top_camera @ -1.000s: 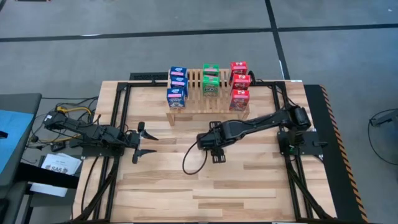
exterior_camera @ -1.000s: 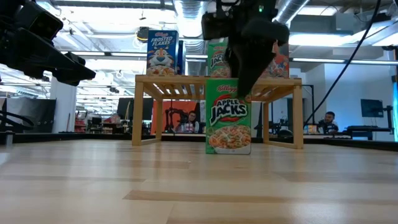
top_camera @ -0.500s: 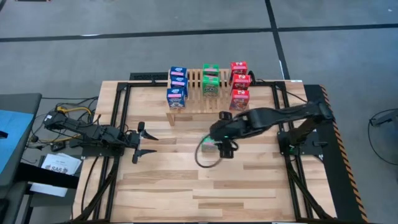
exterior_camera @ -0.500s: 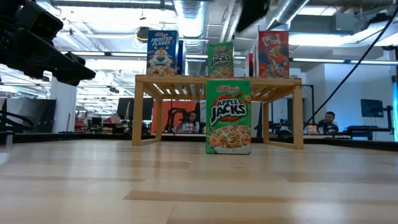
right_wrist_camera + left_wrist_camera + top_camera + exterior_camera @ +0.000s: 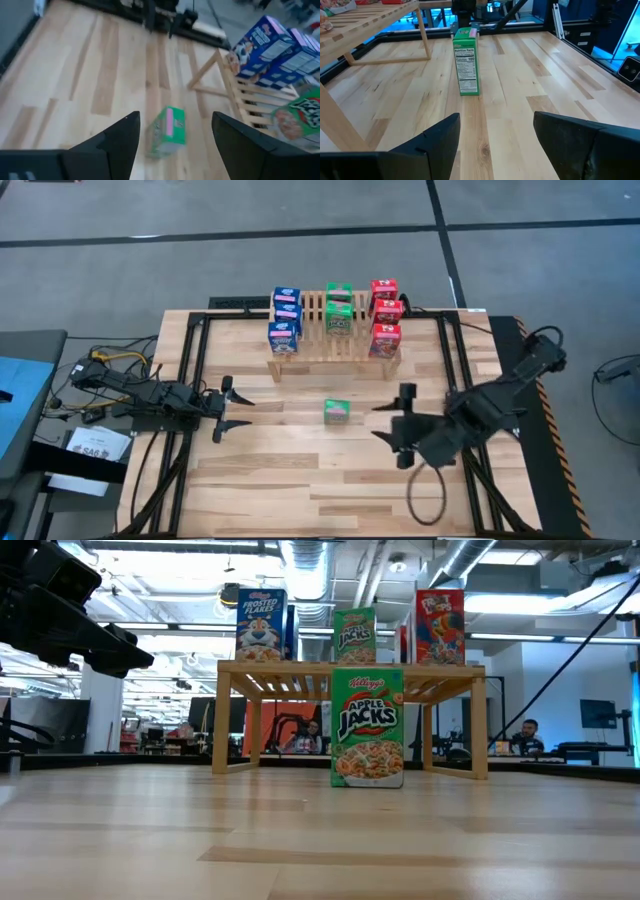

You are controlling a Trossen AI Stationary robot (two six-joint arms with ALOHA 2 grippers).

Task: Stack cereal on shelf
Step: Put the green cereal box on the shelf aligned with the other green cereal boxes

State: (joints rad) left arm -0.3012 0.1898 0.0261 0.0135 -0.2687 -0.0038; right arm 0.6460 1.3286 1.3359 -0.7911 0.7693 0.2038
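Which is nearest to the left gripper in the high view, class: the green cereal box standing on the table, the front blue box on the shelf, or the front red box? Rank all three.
Measured from the left gripper, open at the table's left:
1. Front blue box, at the shelf's left end.
2. Green cereal box on the table, in front of the shelf.
3. Front red box, at the shelf's right end.

Two dark, matte-black jointed arms are seen, each tipped with a two-fingered gripper: the left gripper [image 5: 232, 408] and the right gripper [image 5: 397, 428]. Black cables are looped beneath the right arm (yellow and red wiring is bundled at the left arm's base).
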